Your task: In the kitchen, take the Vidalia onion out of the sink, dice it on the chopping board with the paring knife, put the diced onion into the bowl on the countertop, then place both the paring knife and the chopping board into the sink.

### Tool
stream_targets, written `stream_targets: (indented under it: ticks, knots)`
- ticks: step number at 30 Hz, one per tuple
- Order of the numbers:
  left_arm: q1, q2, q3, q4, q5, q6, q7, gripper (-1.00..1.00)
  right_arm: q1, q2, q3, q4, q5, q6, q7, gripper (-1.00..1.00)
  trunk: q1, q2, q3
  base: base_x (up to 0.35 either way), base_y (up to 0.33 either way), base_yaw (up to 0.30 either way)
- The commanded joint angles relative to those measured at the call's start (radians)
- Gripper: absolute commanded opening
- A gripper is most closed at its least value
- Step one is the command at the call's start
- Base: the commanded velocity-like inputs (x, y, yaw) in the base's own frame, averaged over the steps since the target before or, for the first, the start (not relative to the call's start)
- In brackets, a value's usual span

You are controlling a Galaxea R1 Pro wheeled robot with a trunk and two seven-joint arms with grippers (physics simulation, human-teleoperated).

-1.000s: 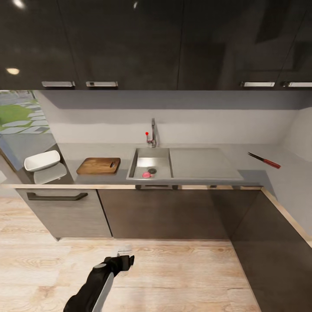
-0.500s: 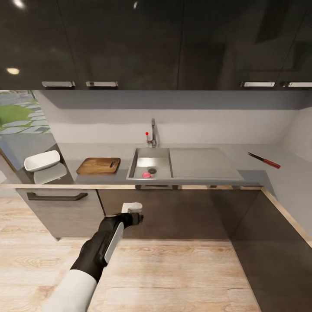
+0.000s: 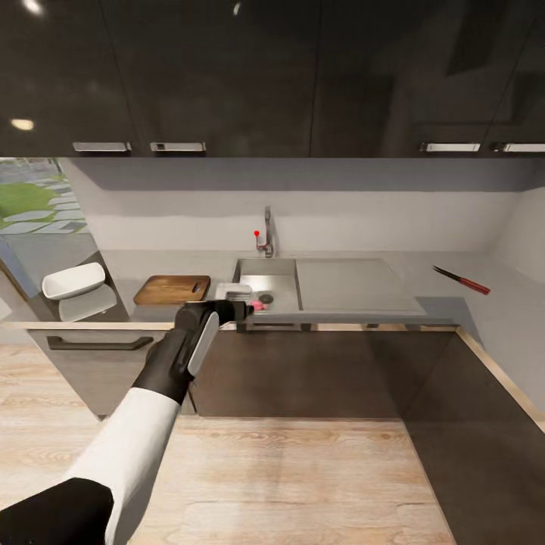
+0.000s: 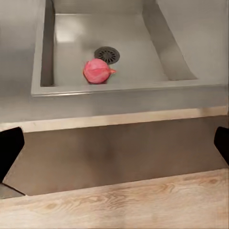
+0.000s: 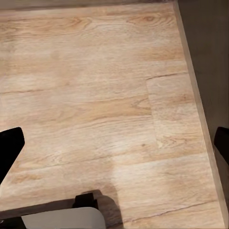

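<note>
Taking the sink (image 3: 266, 286) as the landmark, the white bowl (image 3: 73, 279) sits farthest to its left, on the glossy dark end of the table (image 3: 151, 310), with its pale reflection just below it. Between the bowl and the sink lies the wooden chopping board (image 3: 172, 289), flat on the table and just beside the basin's left rim. The left gripper (image 3: 241, 306) is at the sink's front left corner, level with the front rim. In the left wrist view its dark fingers (image 4: 9, 150) stand wide apart at the picture's two edges, released, with nothing between them. Inside the basin the pink onion (image 4: 98, 71) rests on the floor just beside the round drain (image 4: 107, 54), close to the front wall. Behind the sink the tap (image 3: 266, 231) rises with its red-knobbed lever. Well to the right of the sink, past the drainboard, a knife (image 3: 461, 279) lies on the table near the corner. The right wrist view shows wooden floor (image 5: 95, 95), with the right gripper (image 5: 114, 148) and its fingers (image 5: 10, 152) spread, empty.
</note>
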Motion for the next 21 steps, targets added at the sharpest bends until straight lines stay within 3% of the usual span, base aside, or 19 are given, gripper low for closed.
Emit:
stream_targets:
  ticks: [1, 4, 9, 11, 14, 21]
  knots:
    - [-0.035, -0.001, -0.002, 0.023, 0.011, 0.004, 0.018, 1.00, -0.001, 0.001, -0.007, 0.002, 0.006, -0.009, 0.002, 1.00, 0.001, -0.002, -0.002, 0.000, 0.000, 0.000]
    - [-0.151, -0.002, -0.001, 0.138, 0.013, 0.004, 0.039, 1.00, -0.001, 0.015, -0.007, 0.025, 0.009, -0.087, 0.003, 1.00, 0.001, -0.002, -0.002, 0.000, 0.000, 0.000]
    - [-0.293, -0.007, 0.000, 0.335, 0.017, 0.000, 0.049, 1.00, -0.001, 0.029, -0.007, 0.143, 0.012, -0.358, 0.004, 1.00, 0.001, -0.002, -0.002, 0.000, 0.000, 0.000]
    - [-0.332, -0.008, 0.000, 0.387, 0.018, -0.002, 0.050, 1.00, 0.000, 0.034, -0.007, 0.167, 0.012, -0.446, 0.003, 1.00, 0.001, -0.002, -0.002, 0.000, 0.000, 0.000]
    - [-0.382, -0.008, 0.000, 0.431, 0.019, -0.004, 0.051, 1.00, 0.020, 0.044, -0.007, 0.186, 0.012, -0.514, 0.002, 1.00, 0.001, -0.002, -0.002, 0.000, 0.000, 0.000]
    - [-0.436, -0.008, 0.000, 0.461, 0.019, -0.005, 0.051, 1.00, 0.155, 0.065, -0.007, 0.194, 0.012, -0.625, 0.020, 1.00, 0.001, -0.002, -0.002, 0.000, 0.000, 0.000]
